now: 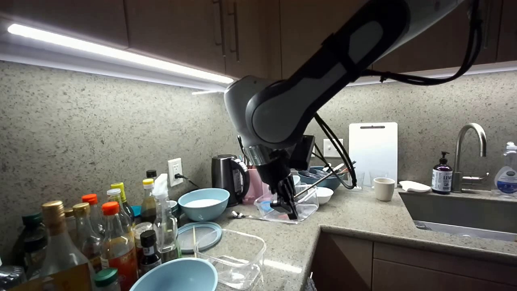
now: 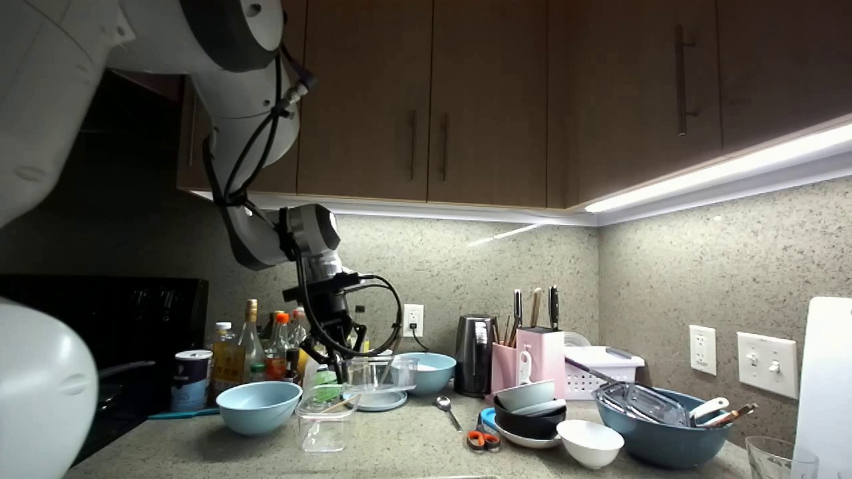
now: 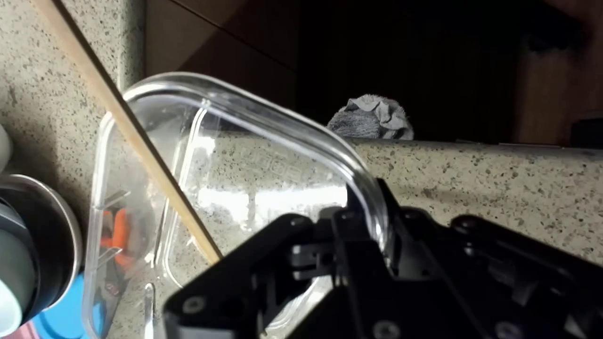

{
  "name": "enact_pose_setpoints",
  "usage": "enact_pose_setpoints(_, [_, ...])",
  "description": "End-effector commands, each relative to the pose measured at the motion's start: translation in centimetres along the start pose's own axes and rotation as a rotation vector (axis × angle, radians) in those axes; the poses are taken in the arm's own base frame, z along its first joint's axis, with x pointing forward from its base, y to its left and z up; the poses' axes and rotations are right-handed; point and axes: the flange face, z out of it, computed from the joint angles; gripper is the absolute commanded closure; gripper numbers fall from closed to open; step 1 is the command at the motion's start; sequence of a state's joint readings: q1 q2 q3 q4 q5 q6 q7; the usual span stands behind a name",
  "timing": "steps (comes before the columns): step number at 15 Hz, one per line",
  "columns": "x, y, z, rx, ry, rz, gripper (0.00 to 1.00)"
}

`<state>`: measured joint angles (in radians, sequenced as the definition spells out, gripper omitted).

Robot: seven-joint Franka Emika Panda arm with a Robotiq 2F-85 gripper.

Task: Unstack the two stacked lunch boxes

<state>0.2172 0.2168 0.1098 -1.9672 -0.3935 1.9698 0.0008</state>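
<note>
The gripper (image 3: 371, 200) pinches the rim of a clear lunch box (image 3: 264, 165), holding it up above the counter (image 1: 355, 216). By the wall (image 1: 101, 105), a white cutting board (image 1: 373, 157) stands on end. A dark blue bowl (image 2: 665, 442) piled with utensils (image 2: 655, 404) sits well apart from a dark kettle (image 2: 472, 366). Just beside a light blue bowl (image 2: 256, 416), the second lunch box (image 1: 234, 262), clear too, rests on the counter, apart from the held one. A round blue lid (image 1: 188, 234) lies flat next to that second lunch box. Near each other in an exterior view are a pair of orange-handled scissors (image 2: 484, 440) and a metal spoon (image 2: 450, 412). In the wrist view, a thin wooden stick (image 3: 141, 146) slants across the held lunch box; whether the two touch I cannot tell.
</note>
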Motion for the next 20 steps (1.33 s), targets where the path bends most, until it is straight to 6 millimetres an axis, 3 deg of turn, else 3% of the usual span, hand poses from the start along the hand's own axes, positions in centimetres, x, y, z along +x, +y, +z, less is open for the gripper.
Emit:
enact_pose_setpoints(1, [1.5, 3.3, 2.5, 0.011, -0.017, -0.129, 0.95])
enact_pose_setpoints(6, [3.6, 6.6, 4.5, -0.006, -0.062, -0.182, 0.95])
enact_pose_setpoints(7, [2.8, 5.7, 4.7, 0.010, -0.050, -0.156, 0.92])
enact_pose_setpoints(11, [3.8, 6.2, 5.1, 0.011, -0.053, -0.152, 0.95])
enact_pose_setpoints(13, [5.1, 5.9, 5.7, 0.009, -0.023, -0.148, 0.95])
enact_pose_setpoints(20, [10.2, 8.5, 9.8, 0.013, 0.046, -0.164, 0.95])
